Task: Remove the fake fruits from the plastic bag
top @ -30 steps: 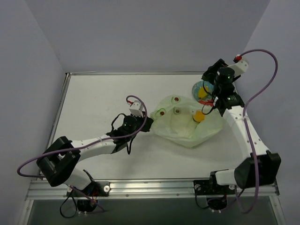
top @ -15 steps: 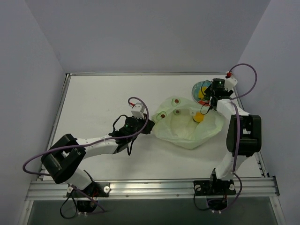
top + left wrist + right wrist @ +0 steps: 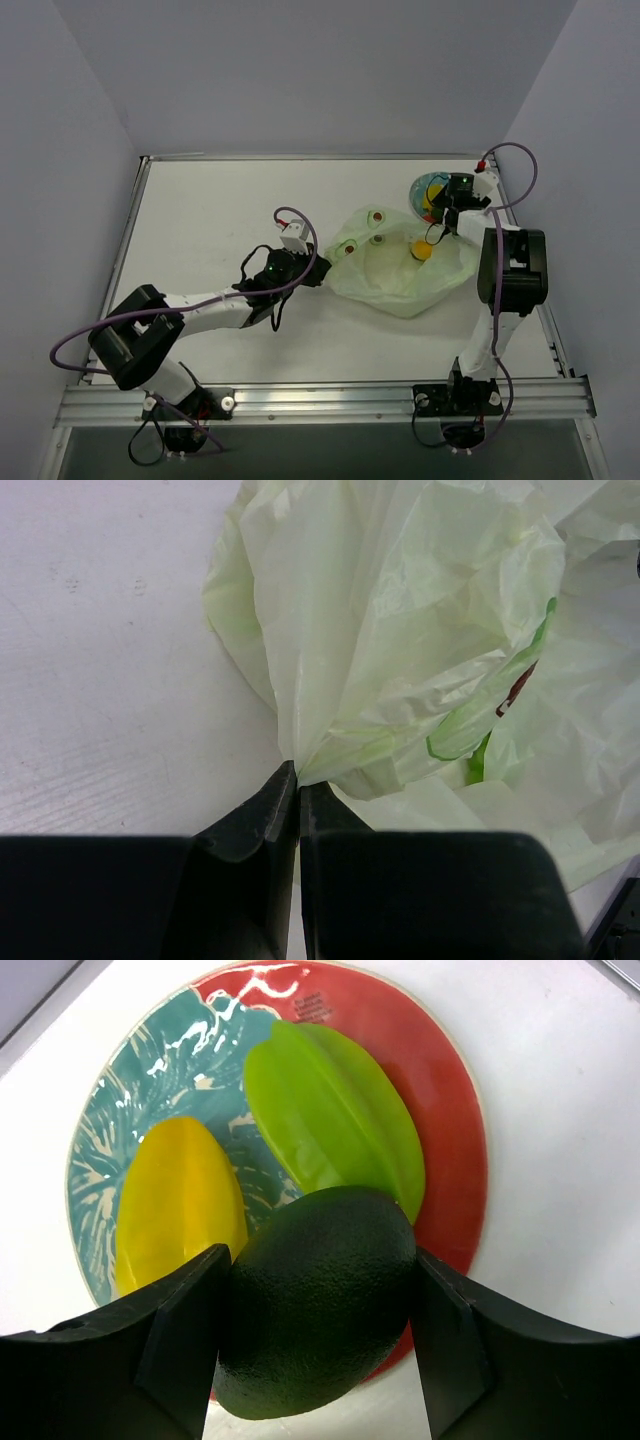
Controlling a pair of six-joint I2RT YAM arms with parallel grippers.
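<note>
The left white arm (image 3: 205,308) is stretching low and forward-right, its black two-finger left gripper (image 3: 297,778) pressing its jaws almost together on a fold of pale green plastic bag (image 3: 400,660). The right white arm (image 3: 488,335) is reaching far forward, its right gripper (image 3: 318,1258) clamping a dark green pebbly oval fruit (image 3: 310,1350) between both fingers.

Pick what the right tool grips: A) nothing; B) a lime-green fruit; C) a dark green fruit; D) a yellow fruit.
C: in the right wrist view the right tool is shut on a dark green fruit, while the yellow fruit and lime-green fruit lie on the plate.
</note>
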